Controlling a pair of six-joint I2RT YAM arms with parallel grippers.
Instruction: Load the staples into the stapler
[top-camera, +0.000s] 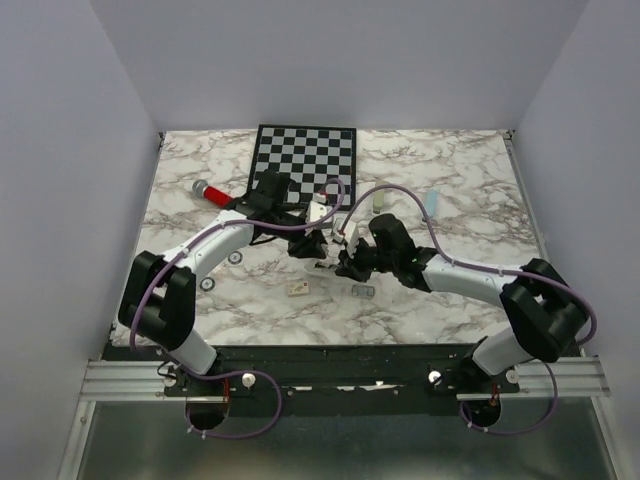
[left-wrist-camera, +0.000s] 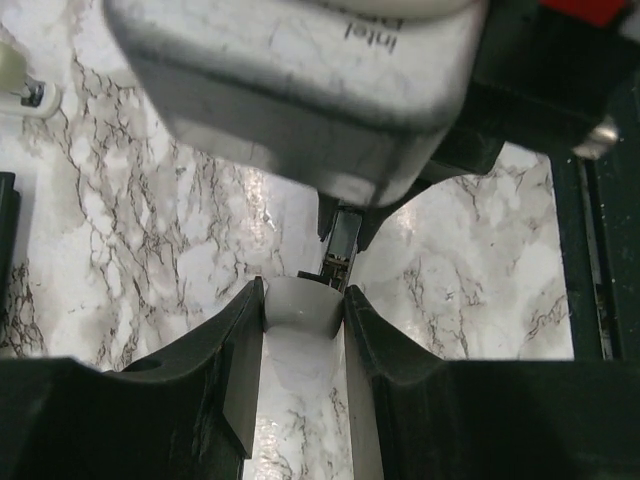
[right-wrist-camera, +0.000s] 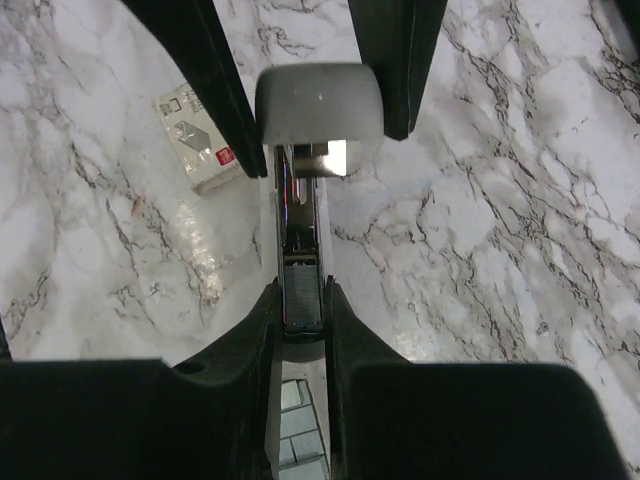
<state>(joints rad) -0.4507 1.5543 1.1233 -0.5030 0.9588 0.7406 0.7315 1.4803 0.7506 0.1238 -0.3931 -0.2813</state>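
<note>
Open stapler (right-wrist-camera: 300, 285) channel, both wrist views

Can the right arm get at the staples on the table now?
Probably not yet: the staples lie uncovered on the table, but the right gripper is closed on the stapler, and so is the left gripper.

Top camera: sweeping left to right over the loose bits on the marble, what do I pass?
red marker → staple box → clear plastic piece → pale blue piece. The checkerboard and the small black rings are left out because they overlap others in the sweep.
</note>
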